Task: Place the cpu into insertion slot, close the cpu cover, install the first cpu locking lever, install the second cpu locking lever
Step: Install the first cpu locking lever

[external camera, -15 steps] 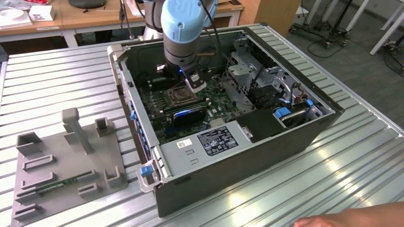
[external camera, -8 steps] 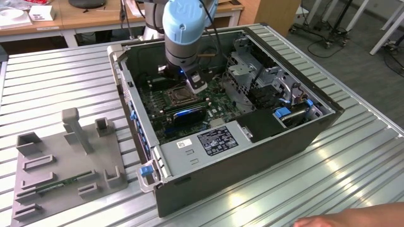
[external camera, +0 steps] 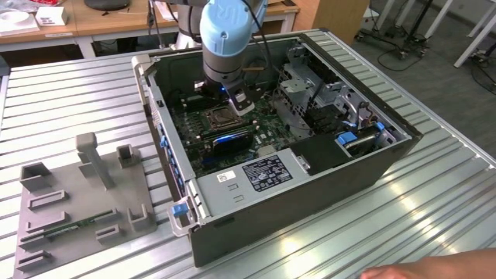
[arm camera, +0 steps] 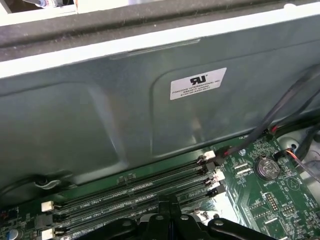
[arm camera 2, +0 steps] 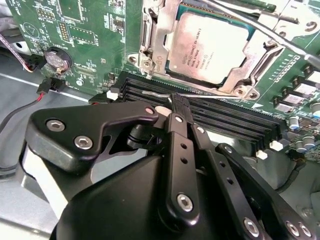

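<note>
A person's hand (external camera: 430, 272) showed at the near edge of the exterior view, by the slatted table (external camera: 403, 209). On the exterior view's left stood a grey fixture (external camera: 78, 197) with open pockets, and one near pocket held a narrow green strip (external camera: 74, 228). Beyond it lay the open case (external camera: 310, 192). Its near end held the power supply (external camera: 256, 180), which carried a dark label and a small white sticker, their print too small to read. Deeper in the case lay the green board (external camera: 190, 131), with the drive cage (external camera: 298, 87) at the exterior view's right. The arm (external camera: 229, 35) hung down into the case, with the gripper (external camera: 241, 106) just beside the slot (external camera: 219, 119).

In the second wrist view the black fingers (arm camera 2: 181, 107) were pressed together. Their tips were over the memory slots (arm camera 2: 235, 117) and at a thin silver lever (arm camera 2: 210, 95) lying between those slots and the socket. They did not pinch it. Past the lever the cpu (arm camera 2: 207, 47) sat in the slot, with dark print on its grey top, and the cover (arm camera 2: 159, 47) lay flat around it. A second rod (arm camera 2: 272, 34) slanted over the cover's far corner. A coin cell (arm camera 2: 55, 59) sat on the board, apart from the socket.

In the first wrist view, beyond the memory slots, the case wall (arm camera: 100, 115) bore a white label (arm camera: 197, 82) with dark print.
</note>
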Robot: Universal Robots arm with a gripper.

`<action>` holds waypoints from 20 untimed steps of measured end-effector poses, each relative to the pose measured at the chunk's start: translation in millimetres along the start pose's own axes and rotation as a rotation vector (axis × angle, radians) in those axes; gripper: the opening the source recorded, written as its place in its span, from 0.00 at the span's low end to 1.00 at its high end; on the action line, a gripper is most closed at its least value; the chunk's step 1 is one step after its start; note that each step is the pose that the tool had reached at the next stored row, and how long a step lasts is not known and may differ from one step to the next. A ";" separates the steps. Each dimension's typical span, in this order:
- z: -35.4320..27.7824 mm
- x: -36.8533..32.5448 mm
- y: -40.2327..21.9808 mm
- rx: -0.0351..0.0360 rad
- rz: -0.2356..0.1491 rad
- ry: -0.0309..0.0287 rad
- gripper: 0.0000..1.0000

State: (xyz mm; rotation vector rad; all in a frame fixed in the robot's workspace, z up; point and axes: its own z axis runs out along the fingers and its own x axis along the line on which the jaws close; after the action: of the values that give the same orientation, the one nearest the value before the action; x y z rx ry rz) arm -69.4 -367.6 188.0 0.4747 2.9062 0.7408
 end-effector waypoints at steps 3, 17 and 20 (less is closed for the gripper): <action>1.4 0.8 1.7 0.0000 0.000 -0.0001 0.11; 3.5 4.9 6.1 0.0016 0.000 -0.0033 0.11; 2.6 5.1 7.3 0.0139 -0.003 -0.0074 0.11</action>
State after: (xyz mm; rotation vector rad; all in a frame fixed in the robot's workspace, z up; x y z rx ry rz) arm -71.8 -358.7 189.1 0.4741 2.9064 0.7175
